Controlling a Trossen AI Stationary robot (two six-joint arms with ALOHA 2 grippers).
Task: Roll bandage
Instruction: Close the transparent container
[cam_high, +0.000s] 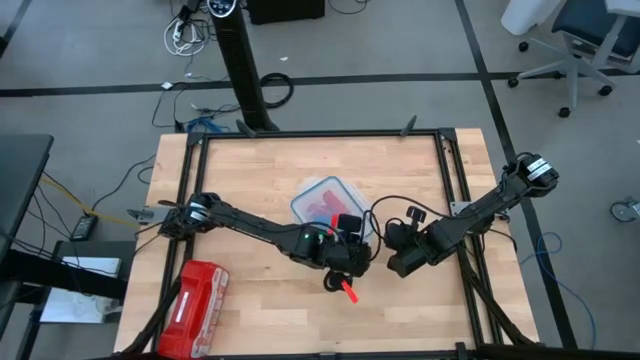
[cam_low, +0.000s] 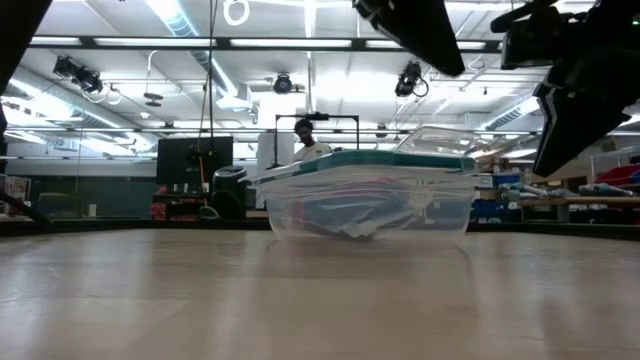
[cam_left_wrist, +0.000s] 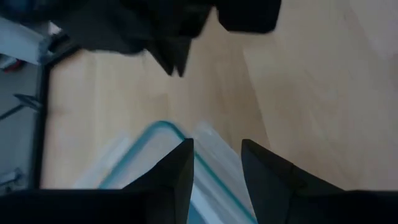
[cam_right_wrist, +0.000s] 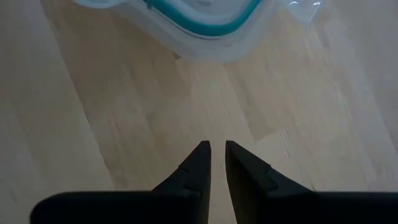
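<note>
A clear container (cam_high: 303, 203) with a teal-rimmed lid stands on the table's middle. Through its wall (cam_low: 300, 208) something bluish and pale shows; I cannot tell whether it is the bandage. My left gripper (cam_high: 350, 228) hangs over the container's near right corner. Its fingers stand open, and the lid's rim (cam_left_wrist: 158, 128) shows beyond them with nothing between them (cam_left_wrist: 217, 165). My right gripper (cam_high: 392, 255) hangs to the right of the container and points down at bare wood. Its fingertips (cam_right_wrist: 217, 148) are a thin slit apart and hold nothing. The container's edge (cam_right_wrist: 205, 28) lies ahead of them.
A red zip pouch (cam_high: 195, 297) lies at the near left corner. A small red thing (cam_high: 347, 291) shows just nearer than the left wrist. Dark rails (cam_high: 320, 134) frame the tabletop. Bare wood lies near the front edge and at the far left.
</note>
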